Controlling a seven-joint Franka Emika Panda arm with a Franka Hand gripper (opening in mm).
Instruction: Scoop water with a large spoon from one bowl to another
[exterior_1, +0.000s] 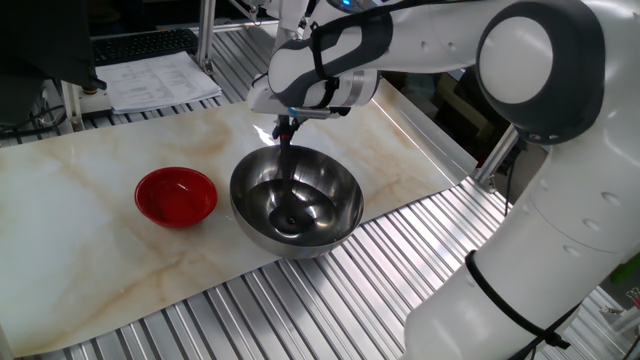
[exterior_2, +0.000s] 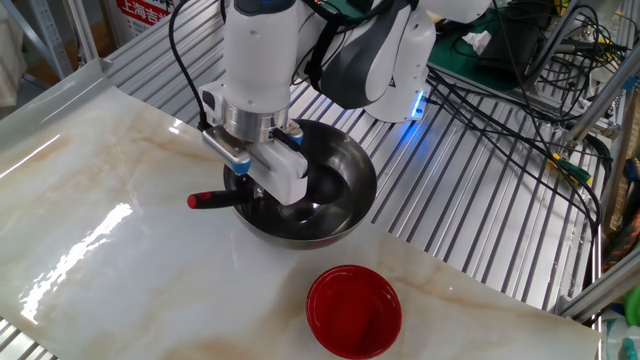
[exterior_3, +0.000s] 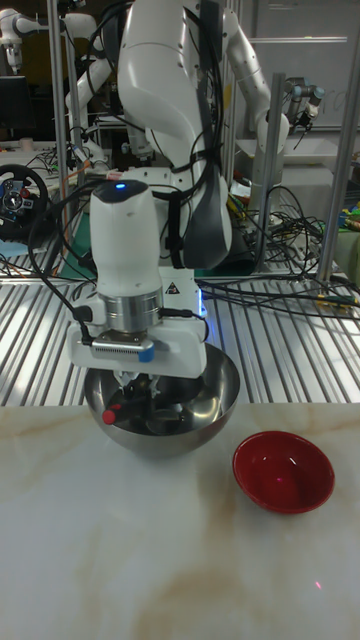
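My gripper (exterior_1: 285, 124) is shut on the large spoon (exterior_1: 288, 162), a black ladle, near the top of its thin handle. The handle slants down into the steel bowl (exterior_1: 346, 188), and its cup rests low inside near the bottom. Water shows only as glints on the bowl's mirror-like floor. In the other fixed view the gripper (exterior_2: 243, 184) stands over the bowl's (exterior_2: 352, 168) left rim, and the spoon's handle (exterior_2: 214, 200) with its red tip sticks out leftward. The red bowl (exterior_1: 176, 195) sits apart, beside the steel one; red bowl (exterior_2: 354, 310), red bowl (exterior_3: 283, 470).
Both bowls stand on a marble-patterned board (exterior_1: 90, 250) laid over a ribbed metal table (exterior_1: 330, 310). Papers (exterior_1: 160, 82) and a keyboard (exterior_1: 140, 45) lie at the back. Cables (exterior_2: 520, 90) trail beside the robot's base. An aluminium post (exterior_1: 495, 150) stands at the right.
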